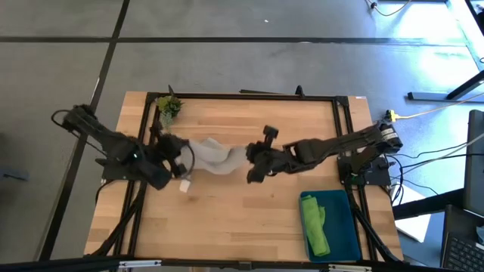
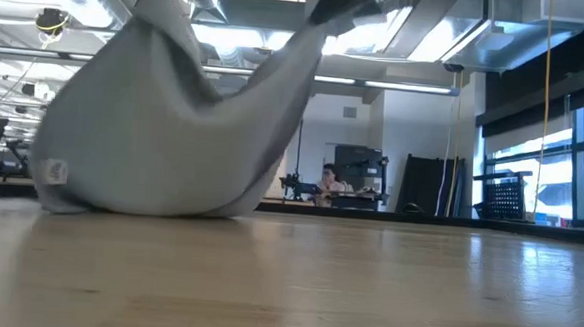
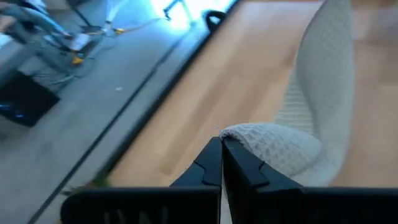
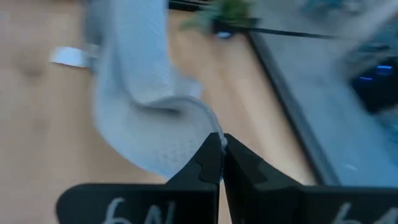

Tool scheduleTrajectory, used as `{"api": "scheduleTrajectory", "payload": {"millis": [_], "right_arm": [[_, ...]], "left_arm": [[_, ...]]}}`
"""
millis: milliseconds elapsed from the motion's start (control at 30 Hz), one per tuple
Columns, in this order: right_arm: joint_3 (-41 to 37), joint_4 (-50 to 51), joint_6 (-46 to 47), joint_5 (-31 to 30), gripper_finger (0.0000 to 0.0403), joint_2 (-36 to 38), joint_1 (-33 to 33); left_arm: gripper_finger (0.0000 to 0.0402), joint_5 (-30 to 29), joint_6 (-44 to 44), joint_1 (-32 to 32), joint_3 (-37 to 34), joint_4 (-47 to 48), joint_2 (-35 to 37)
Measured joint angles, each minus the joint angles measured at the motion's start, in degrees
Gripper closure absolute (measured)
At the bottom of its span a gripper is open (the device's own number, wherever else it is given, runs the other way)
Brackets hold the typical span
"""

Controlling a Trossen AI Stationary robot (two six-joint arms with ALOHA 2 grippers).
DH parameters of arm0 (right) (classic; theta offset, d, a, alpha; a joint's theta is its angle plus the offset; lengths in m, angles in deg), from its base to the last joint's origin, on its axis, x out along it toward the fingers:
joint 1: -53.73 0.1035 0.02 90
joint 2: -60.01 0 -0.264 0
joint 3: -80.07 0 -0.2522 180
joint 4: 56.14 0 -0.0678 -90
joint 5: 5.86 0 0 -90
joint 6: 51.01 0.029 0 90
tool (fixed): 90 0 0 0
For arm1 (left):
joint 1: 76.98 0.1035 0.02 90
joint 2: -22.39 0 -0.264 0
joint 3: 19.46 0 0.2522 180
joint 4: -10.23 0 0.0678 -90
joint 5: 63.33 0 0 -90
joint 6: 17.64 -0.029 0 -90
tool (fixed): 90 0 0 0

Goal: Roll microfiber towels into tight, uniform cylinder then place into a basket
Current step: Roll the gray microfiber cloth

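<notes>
Both our left gripper [image 3: 221, 146] and right gripper [image 4: 221, 143] pinch opposite ends of the grey-beige towel [image 1: 212, 156], sagging mid-table. We should lower evenly and spread it flat. The green towel [image 1: 315, 224] already lies in the basket [image 1: 346, 227], near right.

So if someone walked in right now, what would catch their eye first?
The grey towel, slung in the air between the left gripper and the right gripper, each pinching an end, its sagging middle touching the table. Next, the lime green towel, already lying in the teal basket at the table's near right corner.
</notes>
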Motion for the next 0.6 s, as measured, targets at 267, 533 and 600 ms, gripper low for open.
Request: {"api": "scheduleTrajectory", "payload": {"millis": [267, 533, 600], "right_arm": [[8.4, 6.6, -4.5, -8.2, 0.0393, 0.1, -5.4], [14.9, 6.5, -10.0, -17.1, 0.0392, 0.0, -9.9], [16.3, 6.3, -11.1, -18.4, 0.0392, 0.1, -10.0]], "left_arm": [[0.0401, -4.7, -12.1, 12.1, 3.2, 0.3, 4.5], [0.0401, -7.3, -33.4, 22.3, 7.3, -12.2, 4.7], [0.0401, -6.1, -38.5, 23.3, 7.9, -16.7, 4.7]]}}
